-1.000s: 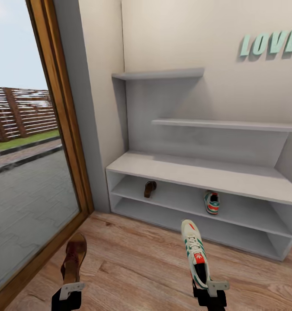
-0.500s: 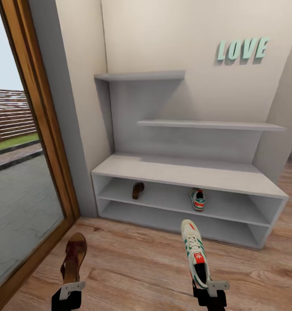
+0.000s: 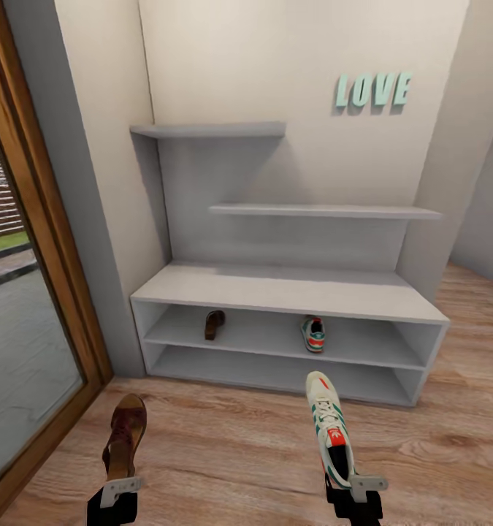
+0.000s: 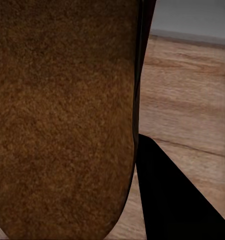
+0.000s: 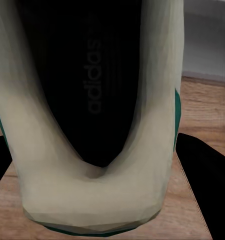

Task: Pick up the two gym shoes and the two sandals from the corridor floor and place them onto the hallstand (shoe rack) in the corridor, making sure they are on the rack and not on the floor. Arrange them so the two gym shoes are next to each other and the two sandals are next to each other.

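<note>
Half the job looks done: hallstand stands against the wall under the teal LOVE letters, and its upper open shelf level already carries one sandal toward the left end and one gym shoe nearer the middle, well apart from each other. Corridor floor in front of the rack has no shoes lying on it as far as the head view shows.

Left to do: the other two. Right gripper has its jaws clamped on the heel of the second gym shoe, toe pointing toward the rack, held above the floor; the right wrist view looks straight into its dark insole. Left gripper has its jaws clamped on the heel end of the second sandal, also pointing forward; its tan-brown insole is close up in the left wrist view.

Judgement: roughly midway. Each carried item needs to go on the same shelf level just beside its mate, sandal by sandal, sneaker by sneaker. Robot seems short of the rack, so an approach likely comes first.
</note>
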{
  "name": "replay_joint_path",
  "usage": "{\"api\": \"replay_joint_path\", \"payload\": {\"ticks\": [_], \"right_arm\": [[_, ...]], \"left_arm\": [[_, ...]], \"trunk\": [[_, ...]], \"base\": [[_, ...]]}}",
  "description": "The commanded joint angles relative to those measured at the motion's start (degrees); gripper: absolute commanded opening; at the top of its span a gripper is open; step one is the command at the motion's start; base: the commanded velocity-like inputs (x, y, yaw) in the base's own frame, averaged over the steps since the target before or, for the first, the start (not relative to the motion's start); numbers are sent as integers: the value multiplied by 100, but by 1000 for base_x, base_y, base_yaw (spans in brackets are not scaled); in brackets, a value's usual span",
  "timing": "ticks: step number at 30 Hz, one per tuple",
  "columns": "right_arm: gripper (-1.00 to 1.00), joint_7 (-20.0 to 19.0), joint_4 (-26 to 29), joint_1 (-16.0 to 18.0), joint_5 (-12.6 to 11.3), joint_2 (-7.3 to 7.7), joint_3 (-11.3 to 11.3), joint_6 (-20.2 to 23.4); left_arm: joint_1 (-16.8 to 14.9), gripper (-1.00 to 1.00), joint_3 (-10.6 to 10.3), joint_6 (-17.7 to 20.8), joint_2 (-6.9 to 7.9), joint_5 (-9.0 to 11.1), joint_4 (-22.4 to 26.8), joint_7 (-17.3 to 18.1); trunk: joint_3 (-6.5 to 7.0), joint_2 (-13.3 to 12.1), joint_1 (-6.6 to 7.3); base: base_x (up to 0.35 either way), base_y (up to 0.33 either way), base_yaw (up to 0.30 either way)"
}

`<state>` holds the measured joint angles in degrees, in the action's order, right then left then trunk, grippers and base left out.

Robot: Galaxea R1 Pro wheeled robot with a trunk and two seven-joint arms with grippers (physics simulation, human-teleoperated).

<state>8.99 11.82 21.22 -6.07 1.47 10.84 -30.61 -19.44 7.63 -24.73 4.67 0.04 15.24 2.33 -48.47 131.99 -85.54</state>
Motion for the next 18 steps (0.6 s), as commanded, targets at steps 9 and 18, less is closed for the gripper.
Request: {"api": "replay_joint_path", "payload": {"ticks": [9, 18], "right_arm": [[-100, 15, -3, 4, -61, 1, 50, -18], [-100, 15, -2, 4, -60, -3, 50, -17]], "left_arm": [[-2, -100, 28, -15, -1, -21, -3, 21], [-4, -100, 31, -15, -1, -21, -3, 21]], "trunk": [[12, 2, 1], [31, 2, 1]], "base": [[0, 0, -198], [0, 0, -198]]}}
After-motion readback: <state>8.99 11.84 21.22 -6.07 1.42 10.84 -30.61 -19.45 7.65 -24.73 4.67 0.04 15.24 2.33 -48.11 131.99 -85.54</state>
